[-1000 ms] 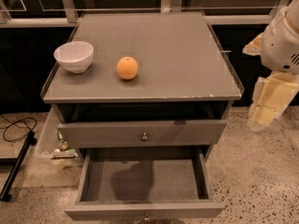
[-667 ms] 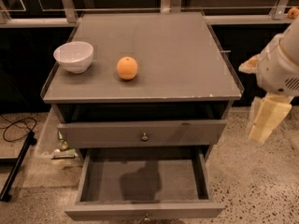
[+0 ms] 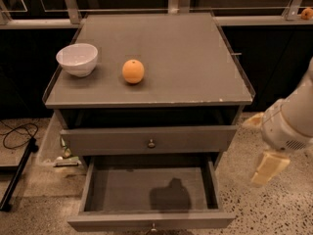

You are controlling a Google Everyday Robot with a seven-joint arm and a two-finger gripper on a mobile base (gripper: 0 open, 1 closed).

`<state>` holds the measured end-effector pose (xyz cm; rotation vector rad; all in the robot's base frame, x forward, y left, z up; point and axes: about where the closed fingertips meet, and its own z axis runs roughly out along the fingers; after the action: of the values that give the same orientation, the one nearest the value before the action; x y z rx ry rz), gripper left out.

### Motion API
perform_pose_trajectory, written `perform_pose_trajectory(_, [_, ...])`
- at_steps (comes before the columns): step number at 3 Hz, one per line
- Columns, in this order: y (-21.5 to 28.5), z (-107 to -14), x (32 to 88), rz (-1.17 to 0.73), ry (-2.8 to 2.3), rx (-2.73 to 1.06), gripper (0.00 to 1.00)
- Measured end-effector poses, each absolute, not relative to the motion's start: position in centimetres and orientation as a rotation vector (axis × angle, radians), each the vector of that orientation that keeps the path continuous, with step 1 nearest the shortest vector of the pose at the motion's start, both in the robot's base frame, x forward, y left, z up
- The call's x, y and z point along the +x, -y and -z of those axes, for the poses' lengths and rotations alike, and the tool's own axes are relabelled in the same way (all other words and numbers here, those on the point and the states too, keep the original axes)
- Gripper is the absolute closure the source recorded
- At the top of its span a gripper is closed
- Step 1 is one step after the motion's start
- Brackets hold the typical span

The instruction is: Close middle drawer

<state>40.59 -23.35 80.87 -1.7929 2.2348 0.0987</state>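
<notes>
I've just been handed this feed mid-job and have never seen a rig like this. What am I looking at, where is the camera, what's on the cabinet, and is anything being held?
There is one view, looking down at the front of a grey cabinet. Where the camera is mounted is not on record. The pale bulky shape at the right edge is the robot's single arm. The cream piece hanging below it is the gripper. It is out to the right of the cabinet, above the speckled floor, touching nothing, with nothing visible in it. On the cabinet top are a white bowl at the left and an orange to its right, not touching it. Below, the taller-fronted drawer is out slightly. The middle drawer, the one to close, is pulled far out and looks empty.
</notes>
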Motion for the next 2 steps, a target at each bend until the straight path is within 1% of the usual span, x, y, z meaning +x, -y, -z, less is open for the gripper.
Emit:
perform_pose_trajectory(1, [23.5,-75.1,39.7,-0.196,-2.200,-1.803,0.43])
perform_pose_trajectory(2, [23.5,-69.8,39.3,-0.349,-2.193,-1.716,0.66])
